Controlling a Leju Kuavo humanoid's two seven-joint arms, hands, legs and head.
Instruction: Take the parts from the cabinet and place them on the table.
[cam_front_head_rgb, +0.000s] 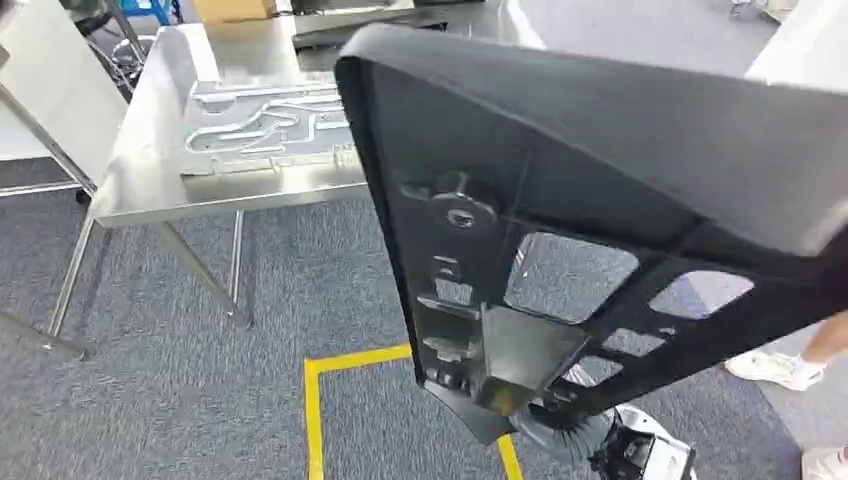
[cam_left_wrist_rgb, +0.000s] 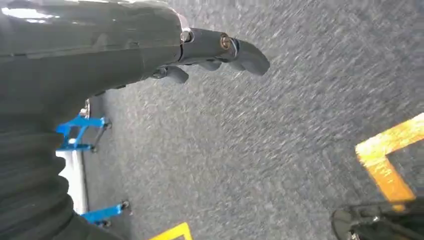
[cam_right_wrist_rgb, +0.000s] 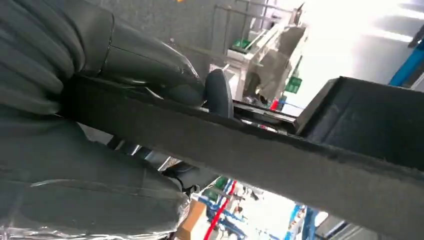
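Part (cam_front_head_rgb: 560, 200): black ribbed panel, clasped by right hand (cam_right_wrist_rgb: 150, 65), held up near the steel table (cam_front_head_rgb: 150, 150) | left hand (cam_left_wrist_rgb: 210, 50): empty, fingers loosely apart over carpet (cam_left_wrist_rgb: 250, 150) | no legible writing

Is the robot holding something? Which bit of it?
Yes. Its right hand grips the big black part by one thin edge. Its left hand holds nothing.

left hand (cam_left_wrist_rgb: 210, 55) empty, over grey carpet (cam_left_wrist_rgb: 260, 150)
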